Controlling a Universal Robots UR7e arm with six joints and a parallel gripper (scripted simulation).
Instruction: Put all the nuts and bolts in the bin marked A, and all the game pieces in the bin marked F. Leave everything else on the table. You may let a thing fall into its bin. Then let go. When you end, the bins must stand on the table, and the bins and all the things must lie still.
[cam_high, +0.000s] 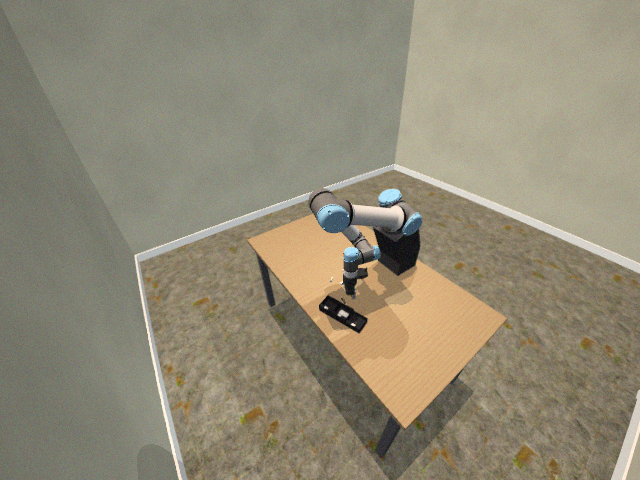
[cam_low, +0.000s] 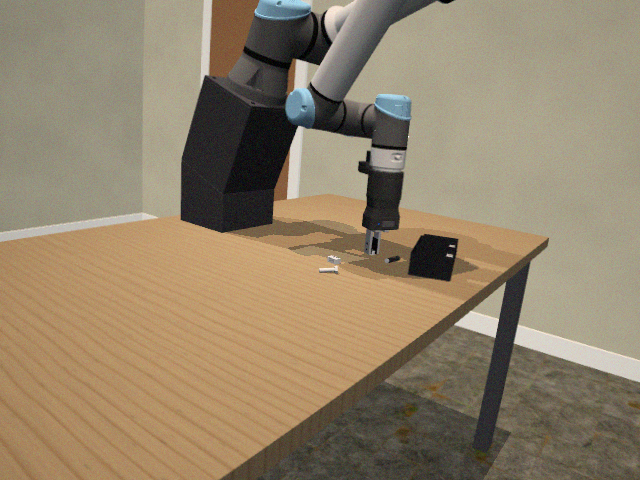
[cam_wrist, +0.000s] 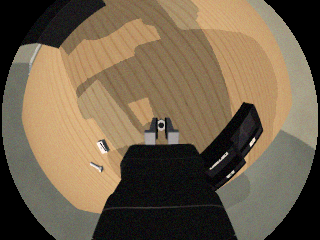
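Top view: the arm reaches from its black base (cam_high: 398, 250) over the wooden table (cam_high: 413, 351), wrist pointing straight down. The gripper (cam_high: 351, 295) sits low over the tabletop, just beside the near end of the black bins (cam_high: 342, 313), which form one long row with white labels inside. A tiny white piece (cam_high: 329, 279) lies on the table a bit away from the gripper, on the side away from the bins. Too small to identify from here.

Exterior view: the gripper (cam_low: 373, 247) is down at table level, vertical, fingers (cam_low: 369, 243) drawn narrow. Something small and pale shows between the fingertips, so it is clamped on a small part; the type is unclear in this view. A short dark bolt (cam_low: 392, 258) lies on the table between the gripper and the bin block (cam_low: 433, 256), apart from both. Left of the gripper, a white block-like piece (cam_low: 334, 259) and a white bolt (cam_low: 327, 269) lie close together, near the gripper but not touching it.

Wrist view: the fingertips pinch a small grey nut (cam_wrist: 160, 124), round with a dark centre hole. The two white pieces (cam_wrist: 102, 146) (cam_wrist: 96, 167) lie off to the left. The bins (cam_wrist: 235, 146) lie off to the right, labels unreadable.
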